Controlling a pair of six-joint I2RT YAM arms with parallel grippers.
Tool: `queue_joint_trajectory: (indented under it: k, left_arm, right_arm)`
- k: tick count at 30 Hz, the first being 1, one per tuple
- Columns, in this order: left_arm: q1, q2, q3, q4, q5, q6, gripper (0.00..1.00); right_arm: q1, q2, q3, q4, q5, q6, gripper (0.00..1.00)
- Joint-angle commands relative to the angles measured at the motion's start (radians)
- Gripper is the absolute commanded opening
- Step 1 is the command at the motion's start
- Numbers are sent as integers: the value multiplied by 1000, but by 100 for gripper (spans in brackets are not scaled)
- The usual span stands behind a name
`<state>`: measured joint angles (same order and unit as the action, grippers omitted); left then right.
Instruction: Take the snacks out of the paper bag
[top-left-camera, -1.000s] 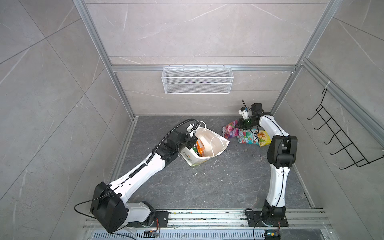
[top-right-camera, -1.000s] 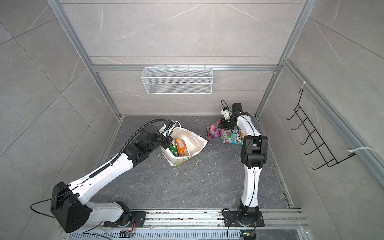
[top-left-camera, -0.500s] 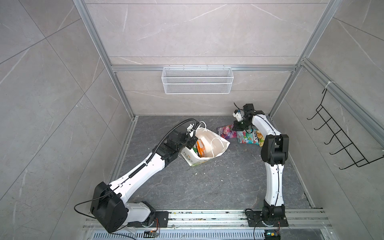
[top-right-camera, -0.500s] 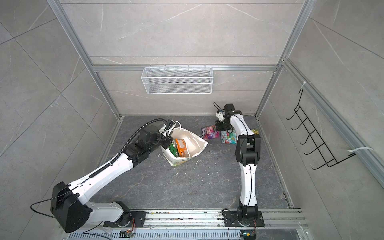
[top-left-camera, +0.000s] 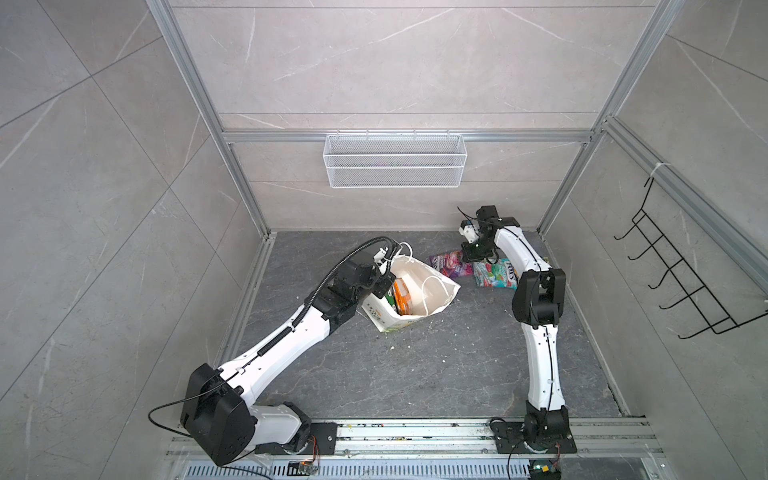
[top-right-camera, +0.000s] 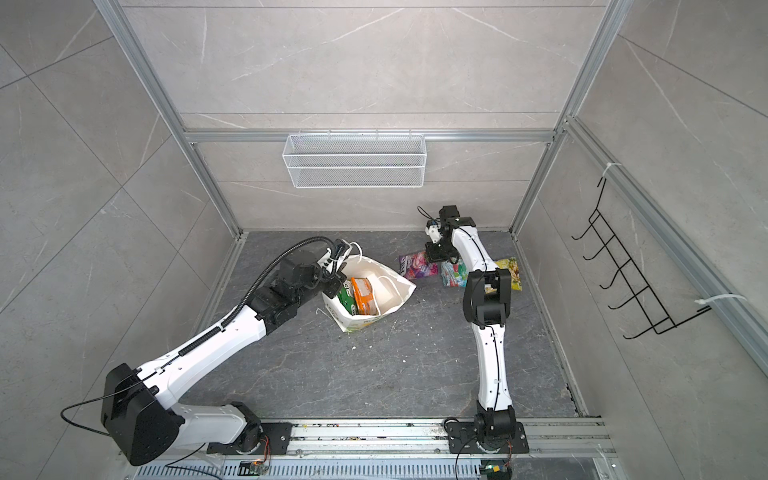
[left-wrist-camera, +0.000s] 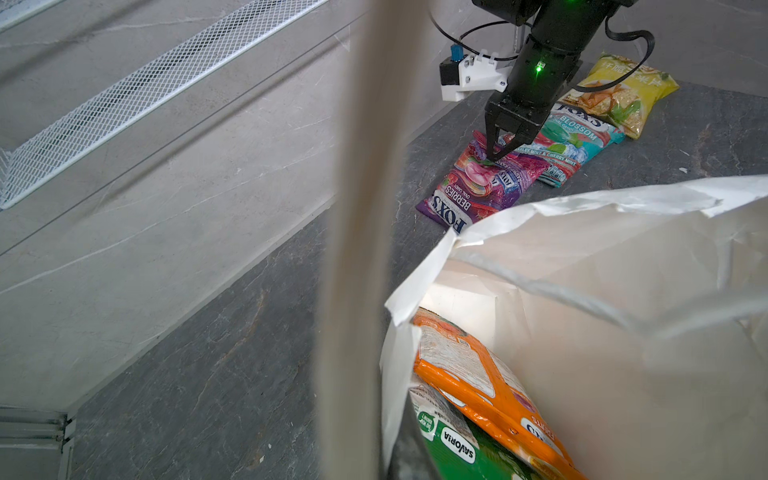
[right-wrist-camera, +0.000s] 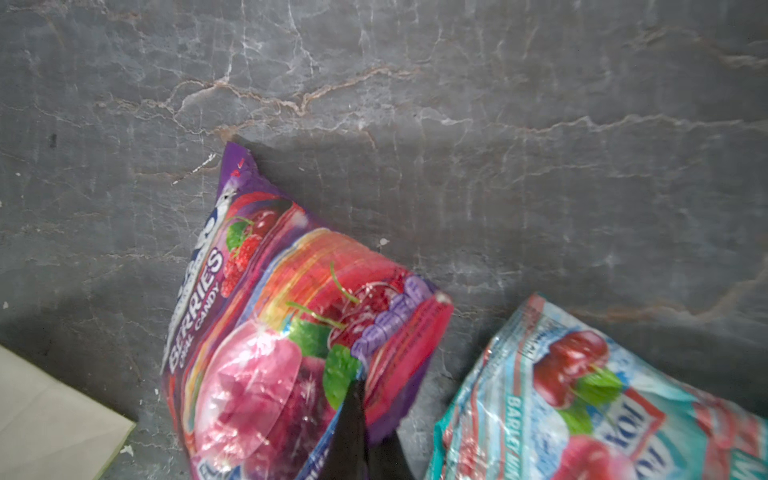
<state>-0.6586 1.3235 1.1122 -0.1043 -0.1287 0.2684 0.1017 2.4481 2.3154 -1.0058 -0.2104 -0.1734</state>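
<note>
The left gripper (top-left-camera: 384, 286) clamps the bag (top-left-camera: 436, 291) rim, orange packet (left-wrist-camera: 469, 374) on edge inside, mouth tilted toward the right gripper (left-wrist-camera: 494, 157), which pinches the purple packet (left-wrist-camera: 469, 191) on the table (top-left-camera: 415, 365) just beside the bag.

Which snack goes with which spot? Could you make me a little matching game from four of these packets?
Things:
1 purple packet
2 teal packet
3 yellow chip bag
4 orange packet

Places:
A inside the paper bag
B pinched by the right gripper
C on the floor between two other packets
D on the floor, farthest from the paper bag

Pairs: 1-B, 2-C, 3-D, 4-A
</note>
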Motion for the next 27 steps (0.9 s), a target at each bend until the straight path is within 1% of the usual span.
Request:
queue_joint_trajectory:
  k: [1,2,5,8,10,12,14,15,18,19,22,23,24,26,27]
  left_arm:
    - [-3,-31,20,85,-3,-12,0]
    - [-3,-30,22,85,-3,-12,0]
    - [-4,-25,26,87,8,-12,0]
    - [-4,-11,38,83,11,-7,0]
    - [-4,-10,40,79,13,-6,0]
    - [-5,-15,29,92,9,-11,0]
    - [-4,-20,24,95,5,-11,0]
    - [-4,-23,22,92,5,-11,0]
    - [-4,-41,-6,107,-5,-15,0]
    - [-4,-45,-17,121,-8,-15,0]
    - [-4,-43,-12,111,-4,-10,0]
    - [-4,-40,-8,106,1,-11,0]
    - [-4,-39,-10,110,4,-11,0]
    - [-4,-31,-13,128,5,-11,0]
    - [-4,-27,-7,127,7,-11,0]
  right_arm:
    - [0,22,63,-51,33,-12,10]
    - [1,27,76,-63,46,-10,16]
    - [8,6,67,-56,54,-11,30]
    - [23,-22,60,-54,65,-7,37]
    - [39,-41,62,-60,145,23,42]
    - [54,-74,48,-57,191,53,45]
    - [71,-132,-38,3,179,113,53]
    - [77,-156,-86,37,166,146,56]
    - [107,-214,-227,154,110,230,58]
    - [122,-226,-261,190,115,254,62]
    - [151,-212,-279,232,160,300,71]
    - [157,-197,-270,234,169,306,77]
    - [164,-174,-253,231,173,306,80]
    - [179,-124,-194,190,230,320,81]
    - [183,-105,-170,177,239,321,81]
